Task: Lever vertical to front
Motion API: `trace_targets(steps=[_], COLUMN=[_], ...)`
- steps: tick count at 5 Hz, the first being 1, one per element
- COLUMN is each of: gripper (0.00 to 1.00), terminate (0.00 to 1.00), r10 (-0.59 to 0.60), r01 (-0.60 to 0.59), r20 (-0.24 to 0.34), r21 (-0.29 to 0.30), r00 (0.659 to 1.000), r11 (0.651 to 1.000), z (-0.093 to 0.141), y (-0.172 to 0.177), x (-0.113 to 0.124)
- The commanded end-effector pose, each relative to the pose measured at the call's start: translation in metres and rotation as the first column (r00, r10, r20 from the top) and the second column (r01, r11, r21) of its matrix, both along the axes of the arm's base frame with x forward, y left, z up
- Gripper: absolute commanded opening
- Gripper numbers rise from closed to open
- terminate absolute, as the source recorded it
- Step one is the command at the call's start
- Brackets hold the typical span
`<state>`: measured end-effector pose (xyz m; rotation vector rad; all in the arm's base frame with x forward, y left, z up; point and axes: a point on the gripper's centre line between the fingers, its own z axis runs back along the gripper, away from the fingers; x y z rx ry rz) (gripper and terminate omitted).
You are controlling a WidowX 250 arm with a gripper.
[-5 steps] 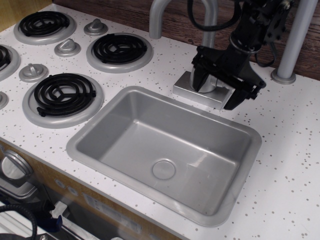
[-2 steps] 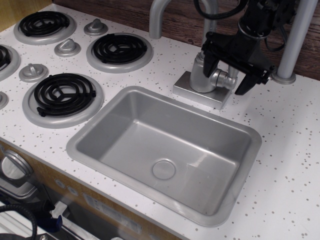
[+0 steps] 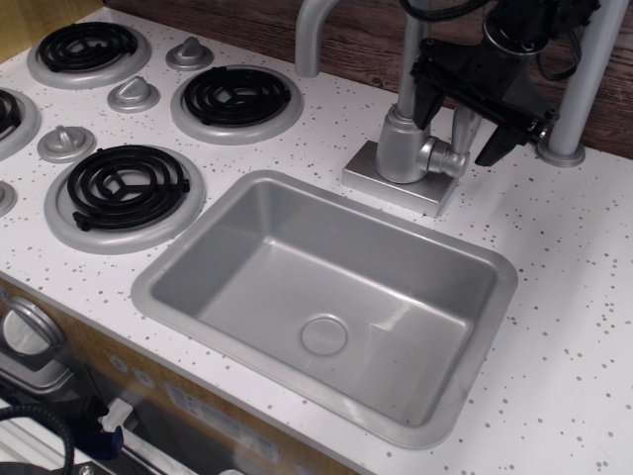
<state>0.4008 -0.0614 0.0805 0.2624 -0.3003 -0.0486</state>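
One lever [image 3: 463, 127] is seen near the table's [image 3: 554, 297] far right edge, its long axis upright, between the wide-spread fingers of the pincer [image 3: 463, 124], which straddles it from above.

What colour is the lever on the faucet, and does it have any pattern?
The lever is plain silver-grey, no pattern. It shows in the only view, below the black claw.

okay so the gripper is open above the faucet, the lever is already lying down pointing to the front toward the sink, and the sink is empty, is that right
Not quite: in the observation.image view the lever stands upright from its round hub on the faucet body, not laid toward the front. The rest holds: the gripper is open above the faucet, its fingers either side of the lever, and the sink is empty.
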Motion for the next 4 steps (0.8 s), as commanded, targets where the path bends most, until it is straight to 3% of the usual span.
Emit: trace_targets(steps=[1, 2, 3, 4], gripper=[1.0, 1.0, 0.0, 0.0], terminate=[0.0, 0.0, 0.0, 0.0], r10=[-0.035, -0.048, -0.058, -0.032], r01=[0.035, 0.049, 0.058, 0.032], r20=[0.044, 0.047, 0.029, 0.033], r21=[-0.011, -0.01, -0.002, 0.0], r00=[0.998, 0.998, 0.998, 0.999], r11=[0.999, 0.999, 0.998, 0.999], z=[0.018, 0.016, 0.013, 0.011], y=[-0.001, -0.002, -0.004, -0.004], x=[0.02, 0.026, 0.031, 0.024])
